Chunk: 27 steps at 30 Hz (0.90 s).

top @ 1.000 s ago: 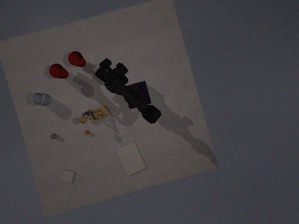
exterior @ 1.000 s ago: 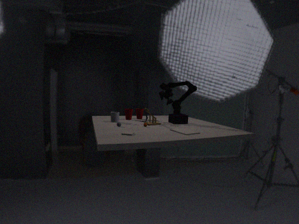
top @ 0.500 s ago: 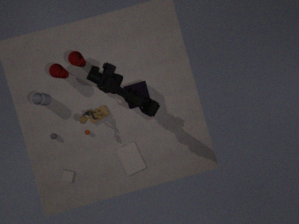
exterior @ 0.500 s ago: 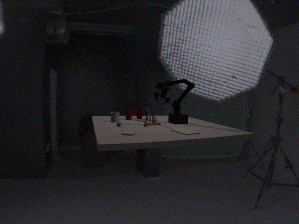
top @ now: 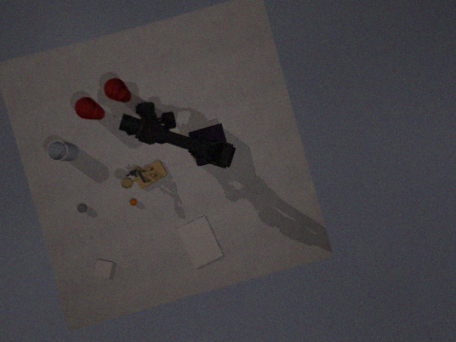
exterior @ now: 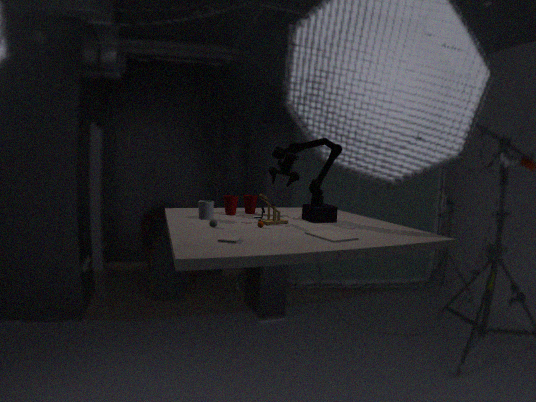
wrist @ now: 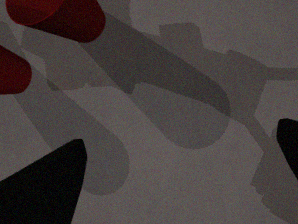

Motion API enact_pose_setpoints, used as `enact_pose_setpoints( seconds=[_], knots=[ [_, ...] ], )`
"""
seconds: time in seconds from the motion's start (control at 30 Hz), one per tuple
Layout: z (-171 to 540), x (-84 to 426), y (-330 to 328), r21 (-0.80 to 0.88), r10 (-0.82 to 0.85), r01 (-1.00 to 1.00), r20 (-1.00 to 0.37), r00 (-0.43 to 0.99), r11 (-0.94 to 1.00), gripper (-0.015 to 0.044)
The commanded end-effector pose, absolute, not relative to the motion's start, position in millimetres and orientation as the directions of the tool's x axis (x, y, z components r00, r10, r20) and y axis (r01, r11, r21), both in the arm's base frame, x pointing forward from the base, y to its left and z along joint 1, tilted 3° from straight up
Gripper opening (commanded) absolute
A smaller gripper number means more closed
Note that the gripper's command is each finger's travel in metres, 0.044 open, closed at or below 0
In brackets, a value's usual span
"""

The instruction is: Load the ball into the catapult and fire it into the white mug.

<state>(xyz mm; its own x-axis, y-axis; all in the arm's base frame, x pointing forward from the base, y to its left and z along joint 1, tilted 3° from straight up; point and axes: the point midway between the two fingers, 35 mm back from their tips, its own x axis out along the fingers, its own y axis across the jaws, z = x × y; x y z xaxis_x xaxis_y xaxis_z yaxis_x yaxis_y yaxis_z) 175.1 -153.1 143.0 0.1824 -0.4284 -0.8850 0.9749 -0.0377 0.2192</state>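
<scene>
The wooden catapult (top: 153, 173) (exterior: 276, 222) stands mid-table, its arm raised with the round cup (top: 127, 183) toward the left; no ball shows in that cup. The orange ball (top: 133, 202) (exterior: 260, 224) lies on the table just beside the catapult. The white mug (top: 62, 151) (exterior: 206, 210) stands upright at the far left, beyond the catapult's cup end. My gripper (top: 158, 112) (exterior: 281, 183) (wrist: 182, 139) is open and empty, high above the table between the catapult and the red cups. The wrist view shows neither catapult, ball nor mug.
Two red cups (top: 88, 108) (top: 116, 89) (exterior: 230, 205) (exterior: 250, 204) stand beyond the mug. A grey ball (top: 82, 208) (exterior: 213, 223) lies left of the orange one. A large pale slab (top: 200, 242) (exterior: 331, 235) and a small one (top: 104, 269) (exterior: 229, 240) lie flat on the near side.
</scene>
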Motion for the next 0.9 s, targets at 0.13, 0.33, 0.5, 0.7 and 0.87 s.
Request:
enact_pose_setpoints(
  seconds=[0.13,0.33,0.5,0.7,0.87],
  knots=[
    [142,206,-133,0.132,-0.347,0.963,-0.914,0.210,0.236,0.0440],
    [140,224,-117,0.078,-0.295,0.905,-0.931,0.216,0.418,0.0440],
    [138,238,-103,0.044,-0.255,0.835,-0.942,0.217,0.549,0.0440],
    [135,253,-85,0.014,-0.211,0.735,-0.954,0.213,0.678,0.0440],
    [132,265,-67,-0.006,-0.168,0.618,-0.964,0.204,0.786,0.0440]
  ],
)
